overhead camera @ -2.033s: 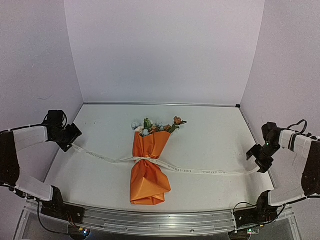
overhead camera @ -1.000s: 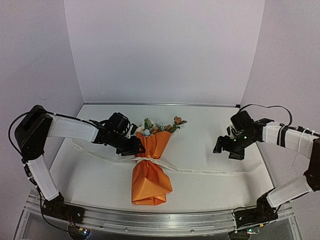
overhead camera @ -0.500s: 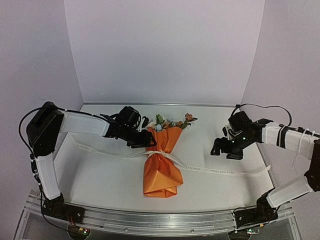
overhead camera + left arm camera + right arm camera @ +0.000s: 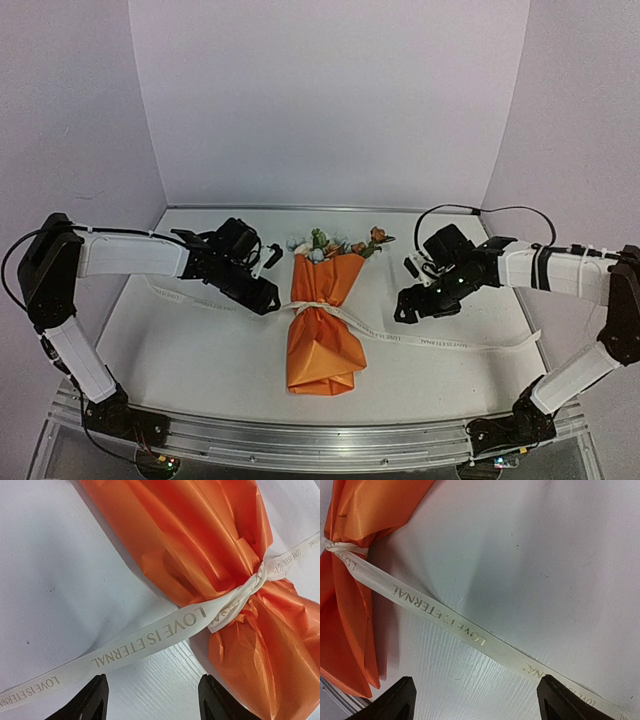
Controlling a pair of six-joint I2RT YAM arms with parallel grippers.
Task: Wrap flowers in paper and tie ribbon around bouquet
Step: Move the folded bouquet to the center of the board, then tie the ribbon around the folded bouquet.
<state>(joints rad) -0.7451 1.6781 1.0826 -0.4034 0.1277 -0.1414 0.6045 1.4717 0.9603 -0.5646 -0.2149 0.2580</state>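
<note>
Bouquet [image 4: 322,340] lies flat, ribbon [image 4: 150,639] knotted around it

White bench [image 4: 430,235] fills lower half of frame. Orange bouquet [image 4: 322,335] lies flat at center, wide end w/ flowers [image 4: 335,242] twd top. Ribbon [image 4: 445,344] w/ printed txt, tied round its waist, ends trailing flat on bench to left & right.

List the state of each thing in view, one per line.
Bouquet: wrapped, lying on the table.
Ribbon: tied around the bouquet's waist, both tails loose.
Flowers: heads sticking out of the wide end.
Left fingers: open, empty.
Right fingers: open, empty.
</note>
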